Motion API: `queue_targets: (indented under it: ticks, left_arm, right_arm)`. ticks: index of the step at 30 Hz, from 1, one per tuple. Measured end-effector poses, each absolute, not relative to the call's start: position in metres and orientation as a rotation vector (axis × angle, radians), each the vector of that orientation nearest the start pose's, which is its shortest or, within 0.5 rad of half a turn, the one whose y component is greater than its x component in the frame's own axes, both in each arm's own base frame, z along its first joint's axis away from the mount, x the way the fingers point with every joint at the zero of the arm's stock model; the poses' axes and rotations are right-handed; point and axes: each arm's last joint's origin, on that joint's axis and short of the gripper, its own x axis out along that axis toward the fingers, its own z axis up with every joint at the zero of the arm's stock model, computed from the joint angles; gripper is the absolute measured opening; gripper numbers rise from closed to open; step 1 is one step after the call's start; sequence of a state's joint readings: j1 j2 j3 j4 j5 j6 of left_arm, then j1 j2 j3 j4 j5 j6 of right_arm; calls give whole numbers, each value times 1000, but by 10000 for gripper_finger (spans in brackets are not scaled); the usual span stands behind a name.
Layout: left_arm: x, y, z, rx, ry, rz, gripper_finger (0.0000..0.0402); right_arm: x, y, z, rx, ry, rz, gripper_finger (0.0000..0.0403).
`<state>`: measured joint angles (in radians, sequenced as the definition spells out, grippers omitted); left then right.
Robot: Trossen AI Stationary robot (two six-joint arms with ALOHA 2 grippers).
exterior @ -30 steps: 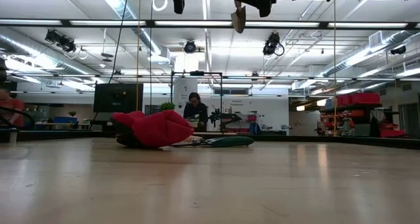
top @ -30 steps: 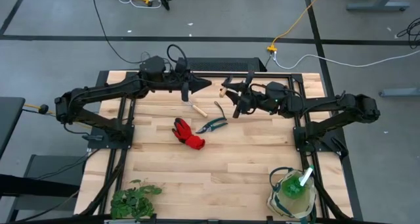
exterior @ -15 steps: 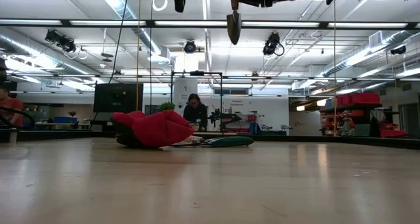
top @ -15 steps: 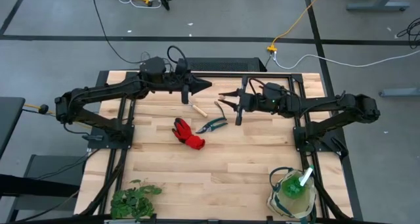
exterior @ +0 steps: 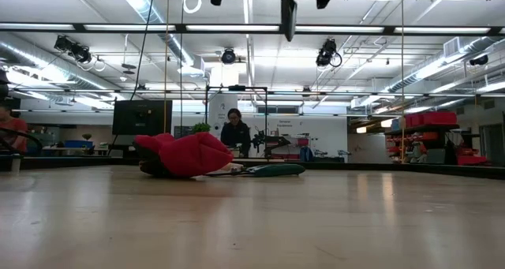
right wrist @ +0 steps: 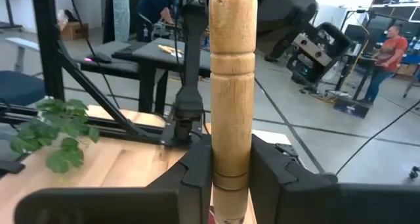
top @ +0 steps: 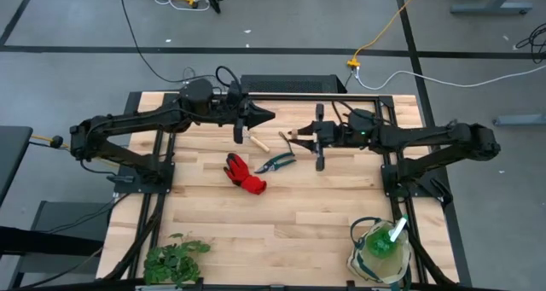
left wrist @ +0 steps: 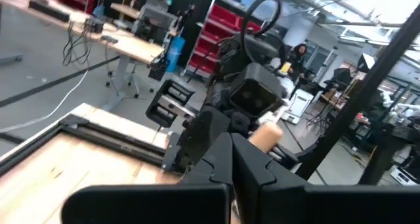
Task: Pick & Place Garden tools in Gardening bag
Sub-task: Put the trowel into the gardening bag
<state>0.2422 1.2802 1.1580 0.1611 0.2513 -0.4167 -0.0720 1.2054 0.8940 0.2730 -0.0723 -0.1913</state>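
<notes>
My right gripper (top: 300, 138) is shut on the wooden-handled trowel (right wrist: 231, 73), high above the table's far middle. The trowel blade (exterior: 289, 16) hangs down. My left gripper (top: 266, 114) is shut and empty above the table's far edge, left of the right one. It also shows in its wrist view (left wrist: 231, 145). On the table lie the hand rake's wooden handle (top: 258, 143), the dark pruning shears (top: 277, 162) and the red glove (top: 246, 173). The cream gardening bag (top: 365, 258) stands at the near right, with the green spray bottle (top: 381, 244) inside it. My right gripper pinches the trowel's wooden handle (right wrist: 231, 159) between its two fingers, low on the handle. The handle's rounded free end (right wrist: 231, 7) stands well past the fingertips. The trowel is lifted clear of the table, with its blade hanging below the gripper.
A leafy green plant bunch (top: 175, 258) lies at the near left corner. Bare wood (top: 290, 214) lies between the glove and the bag. Black frame rails (top: 388, 167) run along the table's left and right sides. People stand in the room beyond the table.
My right gripper has carried the trowel a little toward the table's right and near edges and has turned. The blade, seen broadside half a second ago, is now edge-on in the low view and at about the same height. The gripper has stayed shut on the trowel.
</notes>
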Motion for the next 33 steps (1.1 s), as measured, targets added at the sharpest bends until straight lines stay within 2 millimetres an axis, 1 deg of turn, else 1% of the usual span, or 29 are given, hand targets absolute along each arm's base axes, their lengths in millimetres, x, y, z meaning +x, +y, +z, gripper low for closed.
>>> queue_targets:
  ticks: [5,11,16,18,24,29,33]
  left_arm:
    - [275,53,399,-381,-62,-41,2]
    - [268,41,405,-337,-77,-63,2]
    - [264,33,410,-326,-88,-92,2]
    - [263,29,411,-322,-94,-104,2]
    - [259,19,413,-304,-86,-101,2]
    - [258,14,414,-304,-89,-109,2]
    - [258,15,413,-306,-85,-99,2]
  right_arm:
    - [249,-7,347,-185,-4,56,75]
    - [221,2,366,-98,-63,146,75]
    - [204,10,375,-97,-101,217,75]
    - [197,13,376,-97,-90,233,75]
    - [185,22,376,-92,-52,288,61]
    - [183,29,375,-91,-40,324,59]
    - [183,32,375,-91,-41,343,61]
